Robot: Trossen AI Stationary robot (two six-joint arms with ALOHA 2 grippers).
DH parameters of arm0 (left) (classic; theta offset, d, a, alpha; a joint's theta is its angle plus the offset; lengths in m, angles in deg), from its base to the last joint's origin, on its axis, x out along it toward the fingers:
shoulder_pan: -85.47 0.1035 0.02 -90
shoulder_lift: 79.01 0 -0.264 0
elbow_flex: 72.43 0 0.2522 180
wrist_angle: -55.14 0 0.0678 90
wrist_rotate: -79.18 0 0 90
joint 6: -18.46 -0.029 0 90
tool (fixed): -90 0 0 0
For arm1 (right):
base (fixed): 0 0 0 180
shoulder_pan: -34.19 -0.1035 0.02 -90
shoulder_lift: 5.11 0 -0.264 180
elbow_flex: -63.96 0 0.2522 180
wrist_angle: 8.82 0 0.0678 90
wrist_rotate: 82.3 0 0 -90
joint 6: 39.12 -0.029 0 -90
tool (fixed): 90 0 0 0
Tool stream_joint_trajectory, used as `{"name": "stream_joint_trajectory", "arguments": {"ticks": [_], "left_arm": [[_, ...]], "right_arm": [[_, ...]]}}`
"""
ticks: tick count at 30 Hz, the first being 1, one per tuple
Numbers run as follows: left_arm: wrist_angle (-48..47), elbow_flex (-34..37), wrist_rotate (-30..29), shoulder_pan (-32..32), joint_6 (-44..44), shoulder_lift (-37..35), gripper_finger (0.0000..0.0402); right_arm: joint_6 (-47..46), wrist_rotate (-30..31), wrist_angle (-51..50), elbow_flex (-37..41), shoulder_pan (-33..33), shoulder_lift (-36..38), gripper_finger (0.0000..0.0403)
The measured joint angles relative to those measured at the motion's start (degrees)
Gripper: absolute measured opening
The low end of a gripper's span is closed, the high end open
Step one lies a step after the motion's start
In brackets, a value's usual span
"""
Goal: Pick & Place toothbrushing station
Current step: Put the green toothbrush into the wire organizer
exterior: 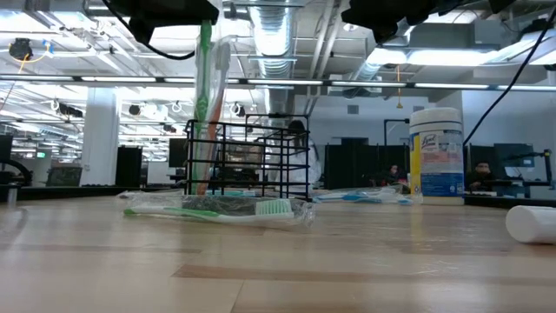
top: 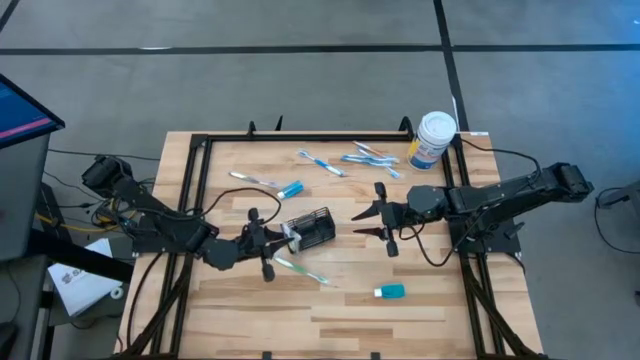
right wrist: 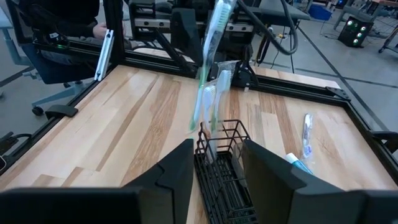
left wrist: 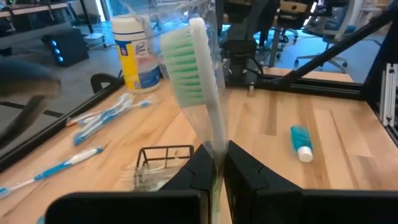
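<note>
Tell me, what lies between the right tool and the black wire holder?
Only bare wood: in the high view the stretch of table from the right tool to the black wire holder holds nothing.

One black wire-mesh holder (top: 312, 228) sits between the grippers, and one white canister (top: 435, 138) stands beyond the right gripper (top: 372, 222). Two toothpaste tubes: one (top: 291, 188) beyond the left gripper (top: 268, 243), one (top: 390, 291) near the right. One green toothbrush (left wrist: 193, 68) is pinched in the left gripper, a second one (top: 300, 268) lies just beside it, and about four blue toothbrushes (top: 322, 163) lie beyond, the cluster too tangled to count exactly.
</note>
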Motion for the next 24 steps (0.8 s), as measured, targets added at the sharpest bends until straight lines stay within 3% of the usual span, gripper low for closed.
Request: {"name": "stream_joint_trajectory", "arguments": {"ticks": [24], "left_arm": [[-2.41, 0.00, -7.46, -0.01, -2.06, -2.10, 0.0008]], "right_arm": [[0.17, -0.01, -0.10, 0.00, 0.00, 0.00, 0.0122]]}}
